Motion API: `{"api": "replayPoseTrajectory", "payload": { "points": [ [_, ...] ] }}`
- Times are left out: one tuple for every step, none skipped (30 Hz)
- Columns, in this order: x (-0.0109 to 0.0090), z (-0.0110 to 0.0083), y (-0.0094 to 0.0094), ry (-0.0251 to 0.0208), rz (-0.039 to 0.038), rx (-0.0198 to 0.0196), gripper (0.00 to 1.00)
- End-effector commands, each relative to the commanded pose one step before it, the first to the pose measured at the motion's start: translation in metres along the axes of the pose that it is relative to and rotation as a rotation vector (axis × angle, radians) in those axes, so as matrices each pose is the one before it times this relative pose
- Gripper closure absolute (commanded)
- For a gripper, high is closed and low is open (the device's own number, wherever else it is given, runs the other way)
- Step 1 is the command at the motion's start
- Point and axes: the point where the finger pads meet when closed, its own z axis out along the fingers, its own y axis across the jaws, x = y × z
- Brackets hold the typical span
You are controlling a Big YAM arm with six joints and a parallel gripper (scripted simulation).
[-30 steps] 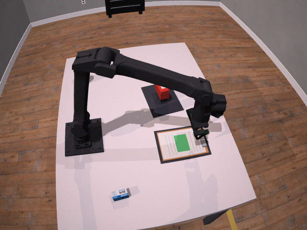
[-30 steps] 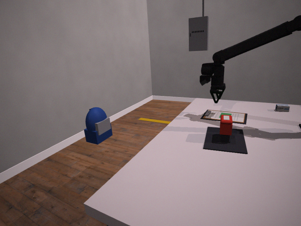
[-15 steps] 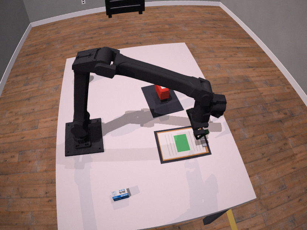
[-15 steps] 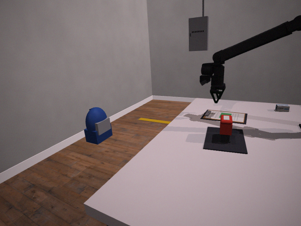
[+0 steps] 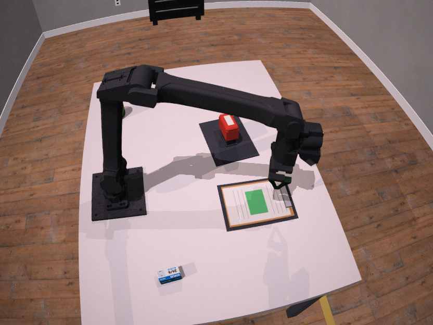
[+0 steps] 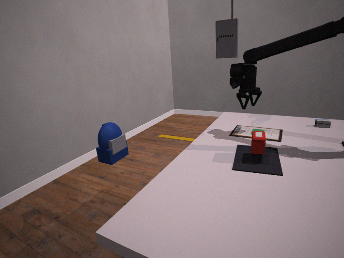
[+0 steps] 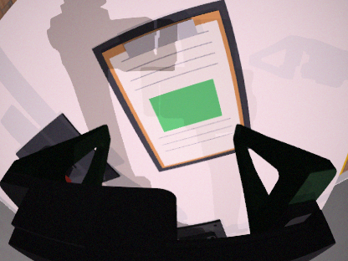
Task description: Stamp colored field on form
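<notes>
The red stamp (image 5: 228, 127) with a white top stands upright on the dark mat (image 5: 229, 141) in the middle of the table; it also shows in the exterior view (image 6: 258, 142). The form on a clipboard (image 5: 257, 203) lies nearer the table's front, with a green field (image 5: 256, 201) at its centre, also seen in the wrist view (image 7: 186, 105). My gripper (image 5: 279, 182) (image 6: 248, 101) hangs open and empty well above the clipboard's clip end. In the wrist view its fingers frame the form.
A small blue-and-white box (image 5: 169, 274) lies near the table's front left. The arm's base (image 5: 118, 192) stands at the left side. A green object (image 5: 123, 111) is partly hidden behind the arm column. A blue object (image 6: 111, 142) shows up off the floor.
</notes>
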Motion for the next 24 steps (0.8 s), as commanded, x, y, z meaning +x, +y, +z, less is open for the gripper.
{"api": "replayPoseTrajectory", "payload": {
  "points": [
    [-0.01863, -0.06193, 0.00001, -0.04959, 0.27667, -0.00941, 0.0],
    [0.00034, -0.00759, 0.00009, 0.00338, 0.04494, -0.00068, 0.0],
    [0.00018, -0.00354, 0.0002, 0.00526, 0.04529, 0.00131, 0.0],
    [0.0, 0.0, 0.0, 0.0, 0.0, 0.0, 0.0],
    [0.0, 0.0, 0.0, 0.0, 0.0, 0.0, 0.0],
    [-0.00086, 0.01238, 0.00092, 0.00608, 0.11492, 0.00816, 0.0],
    [0.00045, -0.00646, -0.00006, -0.00391, 0.04123, -0.00303, 0.0],
    [0.00042, -0.00585, -0.00013, -0.00402, 0.04569, -0.00281, 0.0],
    [0.0004, -0.00516, -0.00016, -0.00208, 0.04556, -0.00126, 0.0],
    [0.00036, -0.0044, -0.00018, -0.00041, 0.04569, 0.00013, 0.0],
    [0.00031, -0.00361, -0.00019, 0.00124, 0.04578, 0.00155, 0.0],
    [0.00025, -0.00285, -0.00018, 0.00233, 0.04587, 0.00267, 0.0],
    [0.00053, -0.00644, -0.00063, 0.00049, 0.04589, -0.00056, 0.0],
    [0.00036, -0.0042, -0.00046, 0.00064, 0.04563, 0.00046, 0.0],
    [0.00019, -0.00231, -0.00027, 0.00024, 0.04538, 0.0009, 0.0],
    [0.00007, -0.0009, -0.00011, -0.00078, 0.04521, 0.00044, 0.0],
    [0.00001, -0.00013, -0.00002, -0.00208, 0.04511, -0.00071, 0.0],
    [0.0, 0.0, 0.0, -0.0033, 0.04507, -0.00212, 0.0],
    [-0.00001, 0.00016, 0.00002, -0.00423, 0.04512, -0.00296, 0.0],
    [0.0001, 0.00189, -0.00025, -0.001, 0.02033, 0.00211, 0.0],
    [0.0, 0.0, 0.0, 0.0, 0.0, 0.0, 0.0],
    [0.0, 0.0, 0.0, 0.0, 0.0, 0.0, 0.0],
    [0.0021, 0.01171, -0.00541, 0.00873, -0.00062, 0.02712, 0.17],
    [0.0021, 0.00118, -0.00169, 0.00131, -0.00217, 0.00385, 0.17]
  ]
}}
